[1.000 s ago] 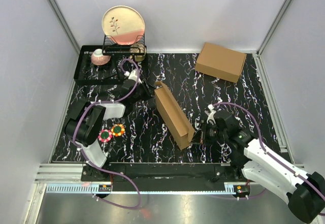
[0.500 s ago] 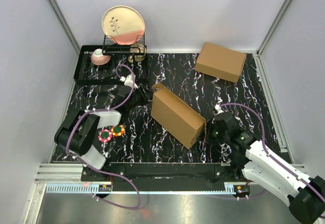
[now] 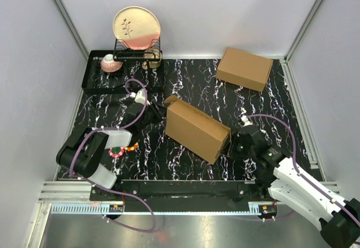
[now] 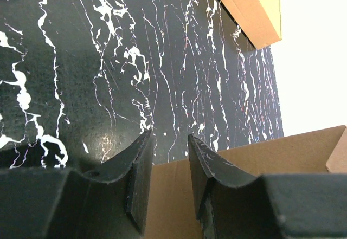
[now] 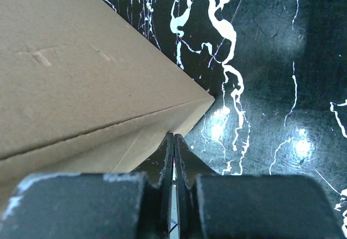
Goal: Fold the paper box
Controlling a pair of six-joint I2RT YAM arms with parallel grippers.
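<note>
We see the paper box [image 3: 196, 127] lying near the middle of the black marbled mat [image 3: 191, 79], folded up into a shallow rectangular shape with a broad brown face upward. Its long axis runs on a diagonal. One short end points away and to the left, where a small flap juts out. The other short end points toward the near right corner of the mat. The left gripper [image 3: 157, 111] sits at that far-left end. In its wrist view the jaws stand part-way apart and brown cardboard fills the lower part of the gap, but we cannot tell whether they actually pinch it. The right gripper [image 3: 231, 145] is at the near-right end. In its own view the two fingers [image 5: 164, 157] are pressed flat together with nothing between them, and their tips lie right against the lower edge of the box, close to its corner. A second cardboard box [image 3: 244, 68], fully made up, rests well apart at the far right of the mat. A dish rack [image 3: 138, 53] holding an upright plate [image 3: 136, 27] stands at the far left edge.
</note>
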